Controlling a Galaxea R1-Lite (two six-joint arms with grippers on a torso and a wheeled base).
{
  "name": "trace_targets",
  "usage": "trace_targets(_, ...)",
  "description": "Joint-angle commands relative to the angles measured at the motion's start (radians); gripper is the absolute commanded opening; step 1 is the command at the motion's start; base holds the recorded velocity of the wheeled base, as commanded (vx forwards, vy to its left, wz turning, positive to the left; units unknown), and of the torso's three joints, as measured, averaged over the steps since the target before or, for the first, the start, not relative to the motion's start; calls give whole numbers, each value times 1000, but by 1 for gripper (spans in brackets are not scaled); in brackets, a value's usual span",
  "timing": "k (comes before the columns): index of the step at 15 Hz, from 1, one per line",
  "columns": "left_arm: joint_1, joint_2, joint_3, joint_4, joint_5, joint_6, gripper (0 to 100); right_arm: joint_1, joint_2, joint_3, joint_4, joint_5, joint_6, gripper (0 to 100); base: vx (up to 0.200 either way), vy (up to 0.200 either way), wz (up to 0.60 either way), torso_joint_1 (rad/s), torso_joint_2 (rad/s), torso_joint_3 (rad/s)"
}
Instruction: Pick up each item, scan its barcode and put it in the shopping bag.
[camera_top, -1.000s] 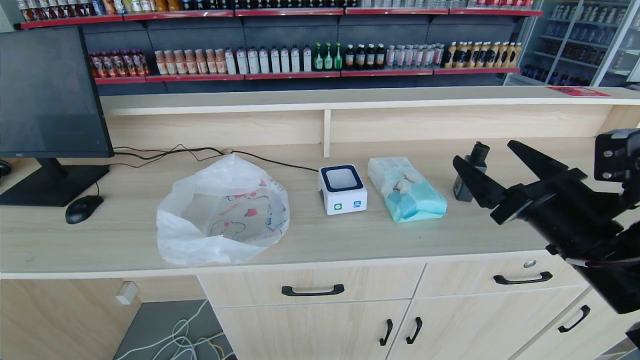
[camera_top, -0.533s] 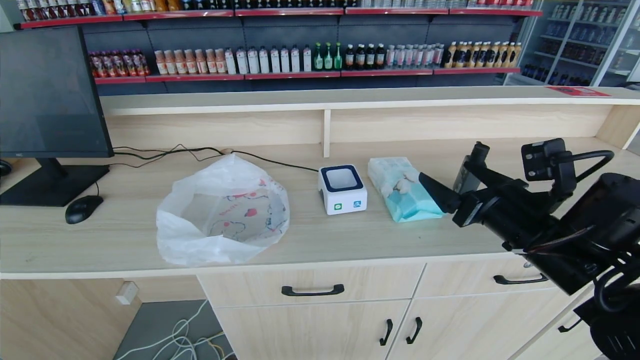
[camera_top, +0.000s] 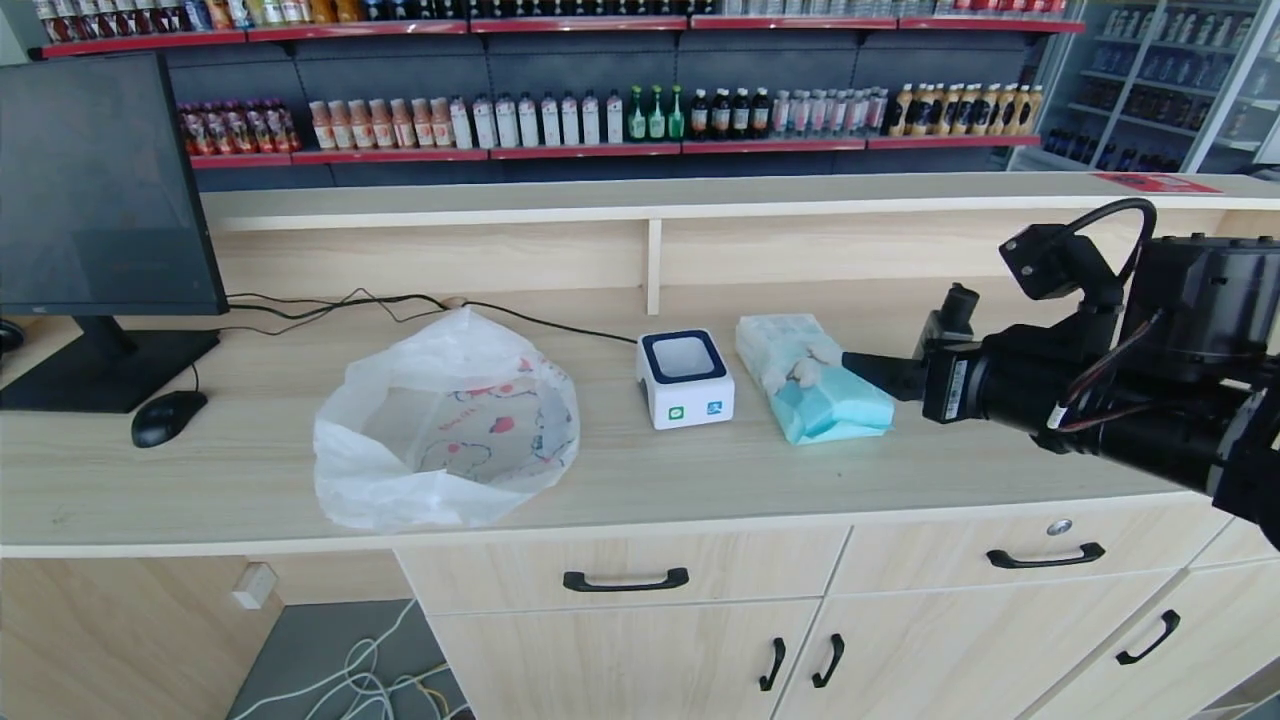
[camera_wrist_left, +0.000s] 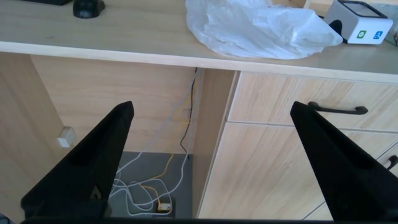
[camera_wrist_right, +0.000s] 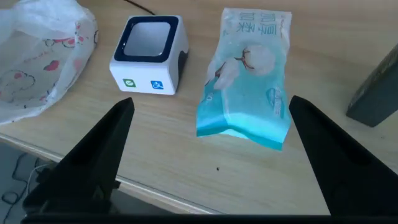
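A teal and white soft pack (camera_top: 815, 380) lies flat on the wooden counter (camera_top: 640, 470), right of the small white barcode scanner (camera_top: 685, 380). An open white shopping bag (camera_top: 445, 425) sits left of the scanner. A dark upright bottle (camera_top: 940, 340) stands right of the pack, partly hidden by my right arm. My right gripper (camera_top: 872, 372) hovers at the pack's right end; its wrist view shows it open (camera_wrist_right: 211, 102) above the pack (camera_wrist_right: 245, 81), with the scanner (camera_wrist_right: 149, 53) beside it. My left gripper (camera_wrist_left: 211, 106) hangs open below the counter's front edge, facing the cabinet.
A monitor (camera_top: 100, 190) and a black mouse (camera_top: 165, 417) stand at the far left, with cables (camera_top: 340, 305) running behind the bag. A raised ledge (camera_top: 650, 215) bounds the counter's back. Drawers with black handles (camera_top: 625, 580) sit beneath.
My right arm has swung in from the right and rotated, and its gripper has gone left to the teal pack's right end. The bag, scanner and pack have not moved.
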Motion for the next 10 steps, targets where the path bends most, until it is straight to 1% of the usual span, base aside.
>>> trace_targets(1, -1, 0, 0, 0, 1, 0, 100, -22, 50, -121, 13, 3, 5, 100, 0, 0, 0, 0, 0, 0)
trace_targets(2, -1, 0, 0, 0, 1, -2, 100, -22, 81, -159, 18, 5, 5, 100, 0, 0, 0, 0, 0, 0)
trace_targets(5, -1, 0, 0, 0, 1, 0, 100, -22, 181, -296, 141, 6, 5, 100, 0, 0, 0, 0, 0, 0)
trace_targets(6, -1, 0, 0, 0, 1, 0, 100, -22, 199, -322, 164, 5, 2, 100, 0, 0, 0, 0, 0, 0)
trace_targets(10, -1, 0, 0, 0, 1, 1, 100, -28, 211, -366, 279, -61, -41, 100, 0, 0, 0, 0, 0, 0)
